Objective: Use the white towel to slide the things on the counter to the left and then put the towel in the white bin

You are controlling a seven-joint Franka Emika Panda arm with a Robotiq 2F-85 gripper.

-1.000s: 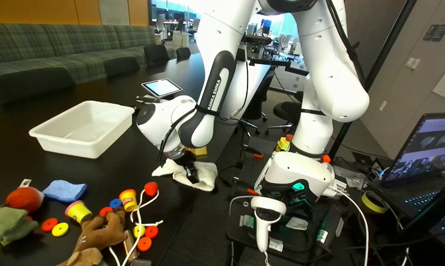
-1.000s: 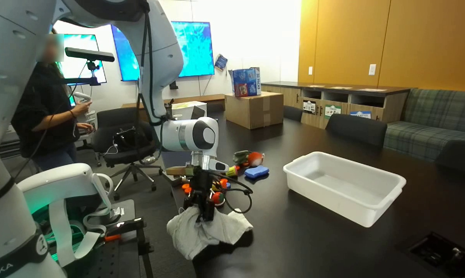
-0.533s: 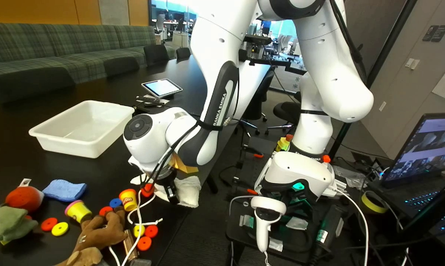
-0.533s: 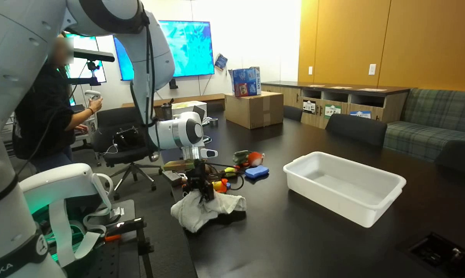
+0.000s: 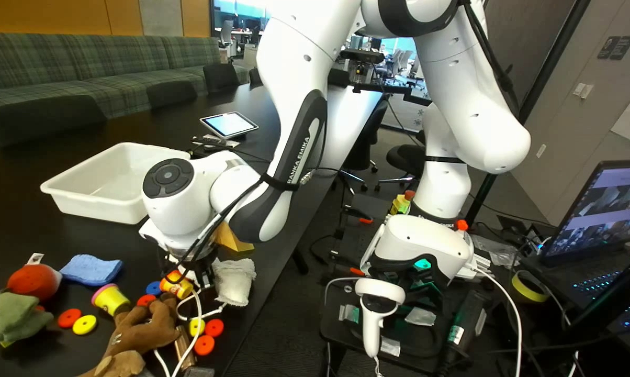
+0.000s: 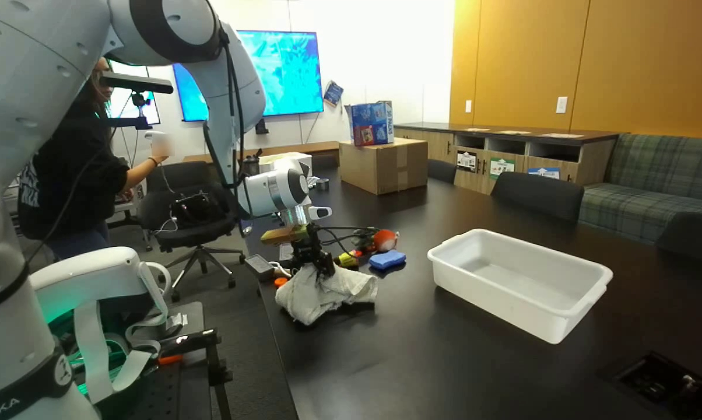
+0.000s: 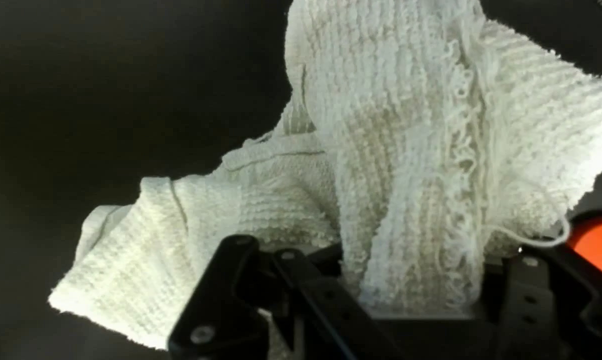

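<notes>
Cream-white ribbed terry towel (image 7: 396, 150) bunched in the black two-finger gripper (image 6: 316, 267), jaws clamped on the cloth. Fills the middle of the wrist view, flaps spread lower left and right. In an exterior view it sits left of centre, just inside the left edge of the dark tabletop (image 6: 444, 373); can't tell if it touches the surface. Lower left in an exterior view: tilted yellow tub with orange lid (image 5: 176, 287) just beside the gripper, contact unclear; then blue disc (image 5: 153, 288), brown plush toy (image 5: 143, 327), yellow tub with pink lid (image 5: 110, 299), blue sponge (image 5: 91, 269), red round soft toy (image 5: 35, 283), green cloth toy (image 5: 17, 317) leftmost. Orange disc with centre hole (image 7: 598, 245) at the wrist view's right edge. White rectangular plastic bin (image 6: 491, 300) right of centre in an exterior view, well apart from the towel.
</notes>
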